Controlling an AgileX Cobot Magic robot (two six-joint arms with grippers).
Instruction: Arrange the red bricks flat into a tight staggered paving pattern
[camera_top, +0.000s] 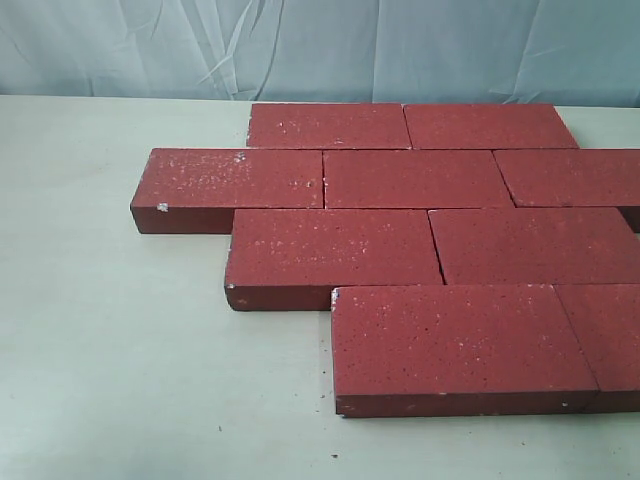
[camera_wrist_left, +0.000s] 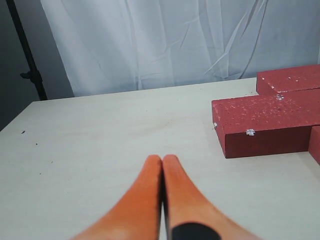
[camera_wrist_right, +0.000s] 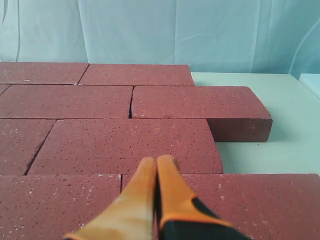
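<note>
Spreading across the middle and right of the pale surface (camera_top: 110, 380), the red bricks (camera_top: 418, 178) lie flat in four rows, from near the far edge towards the near one. Each row is offset from the one behind it, so the joints fall mid-brick. Every long axis runs parallel to the near edge. As a judgement, the paving looks close to done, with only tightening left.

The jutting brick (camera_top: 232, 180) at the left end of the second row reaches furthest towards the left edge, its end face exposed; the left wrist view shows it (camera_wrist_left: 265, 117) ahead and off to one side of that arm. A dark seam (camera_top: 323, 178) separates it from its neighbour in the row, wider than most other joints.

The left hand (camera_wrist_left: 162, 160) hovers over bare surface, fingers clenched together on nothing, clear of every brick. The right hand (camera_wrist_right: 156, 161) is likewise clenched and empty, poised directly above the brick field.

For closing that seam, the left arm looks better placed: a push along the brick's long axis, towards the right edge, would likely seat it.
</note>
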